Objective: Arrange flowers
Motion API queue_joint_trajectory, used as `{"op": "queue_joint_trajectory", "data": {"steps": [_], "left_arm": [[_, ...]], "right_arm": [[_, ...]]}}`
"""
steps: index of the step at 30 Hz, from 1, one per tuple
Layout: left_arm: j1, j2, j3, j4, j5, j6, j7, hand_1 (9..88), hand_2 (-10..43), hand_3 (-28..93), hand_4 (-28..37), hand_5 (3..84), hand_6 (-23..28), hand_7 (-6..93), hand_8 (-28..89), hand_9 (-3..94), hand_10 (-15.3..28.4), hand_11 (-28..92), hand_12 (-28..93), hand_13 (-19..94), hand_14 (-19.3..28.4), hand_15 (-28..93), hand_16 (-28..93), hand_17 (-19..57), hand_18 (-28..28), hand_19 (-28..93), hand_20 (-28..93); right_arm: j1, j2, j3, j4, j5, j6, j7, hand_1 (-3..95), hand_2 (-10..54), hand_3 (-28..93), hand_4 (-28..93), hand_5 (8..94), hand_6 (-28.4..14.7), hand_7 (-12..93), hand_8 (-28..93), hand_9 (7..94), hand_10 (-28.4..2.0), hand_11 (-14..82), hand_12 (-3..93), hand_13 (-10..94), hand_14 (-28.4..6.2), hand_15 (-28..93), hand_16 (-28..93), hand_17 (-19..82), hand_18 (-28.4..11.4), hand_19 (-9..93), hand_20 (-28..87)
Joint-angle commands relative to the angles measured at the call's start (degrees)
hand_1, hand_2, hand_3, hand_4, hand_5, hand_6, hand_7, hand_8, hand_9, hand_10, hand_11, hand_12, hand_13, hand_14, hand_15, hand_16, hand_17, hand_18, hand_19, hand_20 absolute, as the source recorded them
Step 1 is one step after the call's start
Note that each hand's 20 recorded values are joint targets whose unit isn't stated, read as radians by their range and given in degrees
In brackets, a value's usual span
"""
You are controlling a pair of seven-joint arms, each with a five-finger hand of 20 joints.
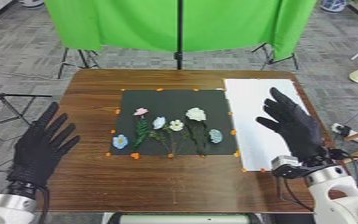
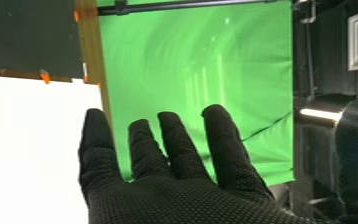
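Operating remotely, I am showing left hand (image 1: 39, 156) and right hand (image 1: 294, 127) released; flowers (image 1: 196, 114) are lying spread on the black mat (image 1: 162, 97). I am judging the arrangement complete; nothing is visibly awaiting placement.

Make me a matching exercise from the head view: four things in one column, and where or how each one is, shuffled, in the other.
Column one
1. Pink flower
2. White sheet
3. Green cloth
4. Left hand

Column two
A. Hanging beyond the far edge of the table
B. To the left of the black sheet, fingers straight
C. Lying on the black sheet
D. Flat on the table, to the right of the black sheet

Right pairs: 1-C, 2-D, 3-A, 4-B
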Motion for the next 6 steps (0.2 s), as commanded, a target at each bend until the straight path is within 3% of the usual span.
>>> {"op": "queue_joint_trajectory", "data": {"steps": [1, 6], "left_arm": [[-0.8, 0.14, 1.46, 0.74, 0.36, -0.40, 0.28, 22.7, -9.1, 64, -28.3, 16.1, -2.9, 20.2, -10, 12.4, 7.0, 9, 18, 10, 13.8, 5, 8, -17.2, 26.9, 39, 2], [-3.0, 0.02, 2.19, 1.28, 0.52, -1.52, -0.37, 22.3, -8.9, 65, -28.3, 16.8, -2.7, 21.0, -11, 13.0, 7.1, 10, 18, 10, 13.9, 7, 7, -17.1, 26.8, 39, 1]], "right_arm": [[-1.1, -0.5, -1.6, -0.9, -2.0, -0.3, -0.9, 7.6, -3.6, 79, -28, 23.4, -3.5, 7, -7, 22.5, -11.3, -2.2, 25.6, 15, -11.1, -10, 43, -9, -21.2, 37, 15], [-0.9, 0.2, -0.9, -2.2, -1.3, -0.5, -1.3, 7.9, -3.2, 79, -28, 23.3, -3.6, 7, -8, 22.5, -11.3, -2.3, 25.7, 15, -11.2, -10, 43, -9, -21.2, 37, 15]]}}
